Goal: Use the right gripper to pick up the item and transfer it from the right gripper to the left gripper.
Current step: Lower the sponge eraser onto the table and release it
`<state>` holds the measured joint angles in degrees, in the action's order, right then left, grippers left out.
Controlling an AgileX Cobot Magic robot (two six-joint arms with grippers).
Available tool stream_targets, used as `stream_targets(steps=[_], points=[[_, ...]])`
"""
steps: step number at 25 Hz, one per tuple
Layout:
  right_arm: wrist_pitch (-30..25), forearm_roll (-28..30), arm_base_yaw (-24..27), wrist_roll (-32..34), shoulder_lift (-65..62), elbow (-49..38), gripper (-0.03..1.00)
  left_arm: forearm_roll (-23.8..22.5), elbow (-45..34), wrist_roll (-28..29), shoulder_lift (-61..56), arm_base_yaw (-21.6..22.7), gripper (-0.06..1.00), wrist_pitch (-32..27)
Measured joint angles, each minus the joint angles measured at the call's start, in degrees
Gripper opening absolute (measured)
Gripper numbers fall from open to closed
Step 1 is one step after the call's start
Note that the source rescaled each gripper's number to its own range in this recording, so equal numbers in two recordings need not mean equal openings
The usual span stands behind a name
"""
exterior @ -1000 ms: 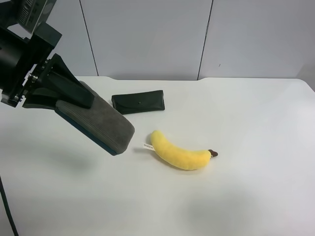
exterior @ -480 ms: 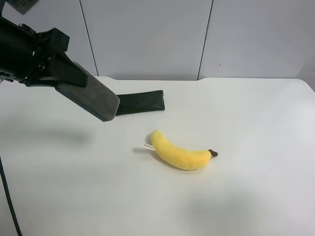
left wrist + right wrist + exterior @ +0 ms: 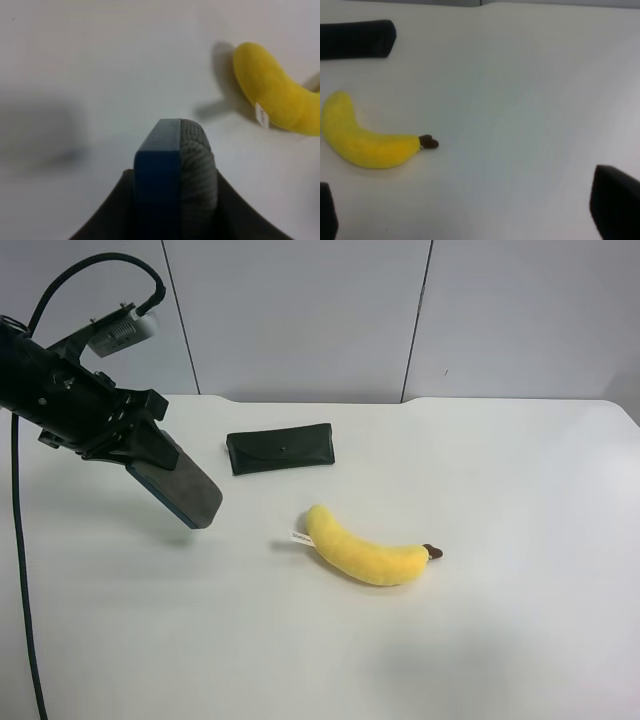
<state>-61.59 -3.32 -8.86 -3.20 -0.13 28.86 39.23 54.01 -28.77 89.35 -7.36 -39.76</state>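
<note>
The item [image 3: 182, 490], a grey-topped eraser block on a blue base, hangs tilted above the table's left side. My left gripper [image 3: 137, 447] is shut on its upper end, on the arm at the exterior high view's left. In the left wrist view the item [image 3: 175, 160] sticks out edge-on between the two black fingers [image 3: 107, 217]. My right gripper [image 3: 470, 210] is open: only its two fingertips [image 3: 615, 205] show, far apart, with bare table between them. The right arm is outside the exterior high view.
A yellow plush banana [image 3: 365, 551] lies mid-table, also seen in the right wrist view [image 3: 365, 142] and the left wrist view [image 3: 275, 90]. A flat dark case [image 3: 280, 448] lies behind it near the wall. The white table [image 3: 500, 490] stretches to the right.
The left arm has swung down and away from the camera with the item, which now looks smaller and hangs nearer the table. The dark case is uncovered again. The banana has not moved.
</note>
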Motion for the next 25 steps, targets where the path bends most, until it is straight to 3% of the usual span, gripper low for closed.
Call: stream_targets(steps=[9,13,23,24,25], points=[[0.0,0.0,0.0,0.0,0.0,0.0,0.99,3.6,0.0,-10.5,6.7,9.6,0.02,0.9],[0.0,0.0,0.0,0.0,0.0,0.0,0.99,3.8,0.0,-13.9,7.1,10.2,0.02,3.1],[0.0,0.0,0.0,0.0,0.0,0.0,0.99,2.5,0.0,-14.8,7.1,10.2,0.03,3.7],[0.0,0.0,0.0,0.0,0.0,0.0,0.99,1.5,0.0,-15.0,7.1,10.2,0.07,3.7],[0.0,0.0,0.0,0.0,0.0,0.0,0.99,0.2,0.0,-15.0,7.1,10.2,0.18,3.7]])
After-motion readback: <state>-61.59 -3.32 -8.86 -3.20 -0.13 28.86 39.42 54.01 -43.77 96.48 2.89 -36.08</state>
